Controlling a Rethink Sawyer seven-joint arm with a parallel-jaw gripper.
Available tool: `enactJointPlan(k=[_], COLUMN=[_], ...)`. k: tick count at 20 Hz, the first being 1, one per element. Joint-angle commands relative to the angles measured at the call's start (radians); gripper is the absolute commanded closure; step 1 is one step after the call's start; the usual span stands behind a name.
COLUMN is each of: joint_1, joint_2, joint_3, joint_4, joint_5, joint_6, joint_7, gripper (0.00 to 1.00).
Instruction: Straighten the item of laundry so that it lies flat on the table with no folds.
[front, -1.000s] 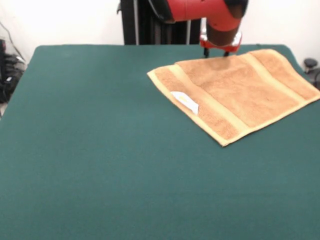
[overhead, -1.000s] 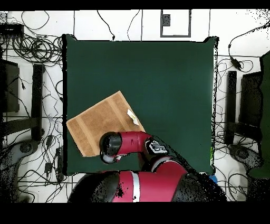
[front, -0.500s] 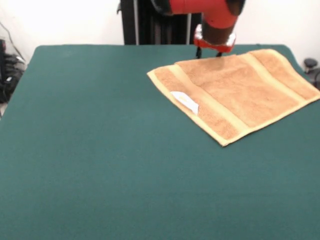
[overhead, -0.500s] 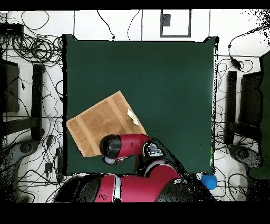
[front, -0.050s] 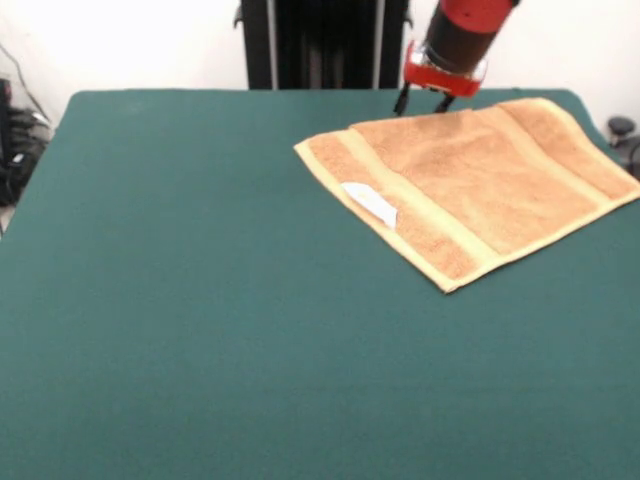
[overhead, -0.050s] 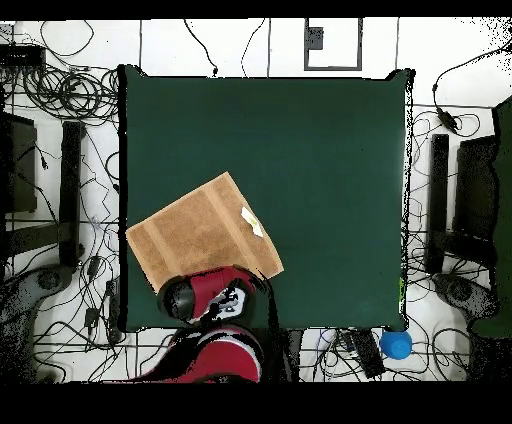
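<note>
Tan-orange square terry towel (front, -0.050s: 470, 185) (overhead, -0.050s: 203, 235) lies spread out on the dark green felt-covered table (front, -0.050s: 200, 320) (overhead, -0.050s: 320, 160), turned diagonal to the table edges. In the front view it sits in the far right part of the table, its right corner about at the right edge; overhead it shows near the bottom left corner, one corner close to the left edge. Flat woven bands run near two opposite edges. No side looks turned over — a small white label (front, -0.050s: 371, 203) (overhead, -0.050s: 253, 221) shows near one edge. Red and black arm's gripper (front, -0.050s: 424, 101) hangs over the towel's far corner by the table's far edge, tips just above or at the cloth — its fingers are apart. Overhead, the arm hides the gripper.
</note>
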Motion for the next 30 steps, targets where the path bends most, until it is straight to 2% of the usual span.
enactJointPlan(k=[1,8,11,15,17,30], joint_1=[0.006,0.016,0.042,-0.005,0.000,-0.036], joint_2=[0.171,0.210,0.281,0.327,0.346,0.408], joint_3=[-0.125,-0.149,-0.193,-0.150,-0.152,-0.109], joint_4=[-0.145,-0.164,-0.182,-0.196,-0.195,-0.150], joint_5=[0.070,0.087,0.121,0.126,0.158,0.257], joint_6=[-0.443,-0.546,-0.793,-0.987,-1.077,-1.475], joint_7=[0.306,0.279,0.277,0.240,0.231,0.140], gripper=[0.00,0.00,0.00,0.00,0.00,0.00])
